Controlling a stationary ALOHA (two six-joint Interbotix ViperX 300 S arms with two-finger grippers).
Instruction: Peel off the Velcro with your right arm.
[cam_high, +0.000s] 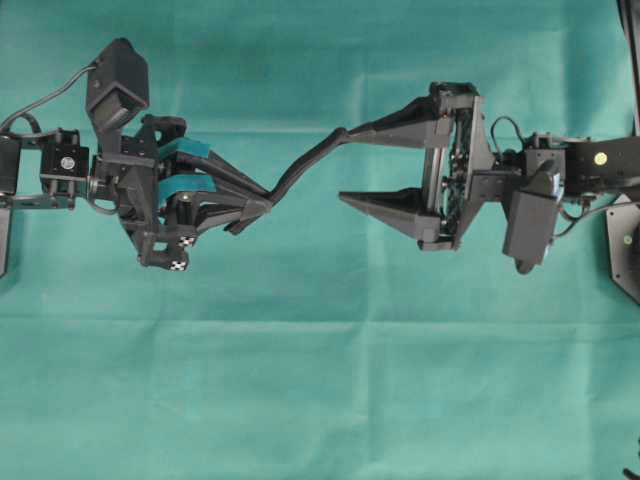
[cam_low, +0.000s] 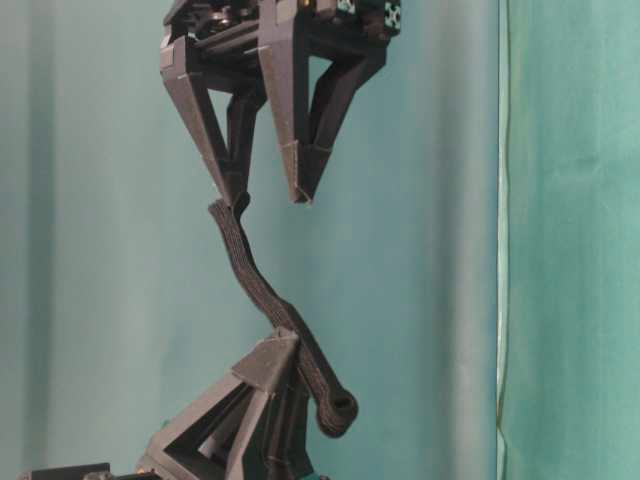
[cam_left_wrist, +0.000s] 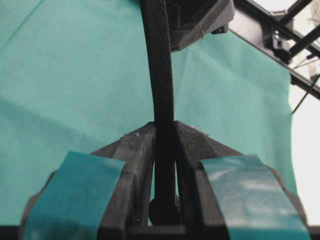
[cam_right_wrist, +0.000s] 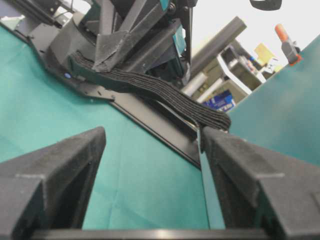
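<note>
The Velcro strap (cam_high: 305, 165) is held above the green cloth (cam_high: 320, 380) between the two arms, clamped near one end by the left gripper (cam_high: 262, 205), whose teal-padded fingers are closed tight on it, as is seen plainly in the left wrist view, where the strap (cam_left_wrist: 161, 85) runs straight out from between the closed tips. The right gripper (cam_high: 345, 165) stands wide open; the strap's free end lies against the tip of one finger (cam_high: 395, 133) only, while the other finger (cam_high: 385, 208) is well apart from it, so nothing is gripped by it. In the right wrist view the strap end (cam_right_wrist: 212, 120) is seen resting on top of one finger tip (cam_right_wrist: 225, 145) with the gap beside it empty. For the peel to be done well, it is judged that the free end should be brought fully between the right fingers before they are closed, and the pull then taken steadily away from the left gripper, roughly along the strap, so that the layers are parted rather than slipped from the clamp. The strap's long axis runs from the left gripper toward the right gripper, with a gentle S-bend; its free end points to the right gripper, and its rounded looped end (cam_low: 338, 410) lies beside the left gripper's fingers.
</note>
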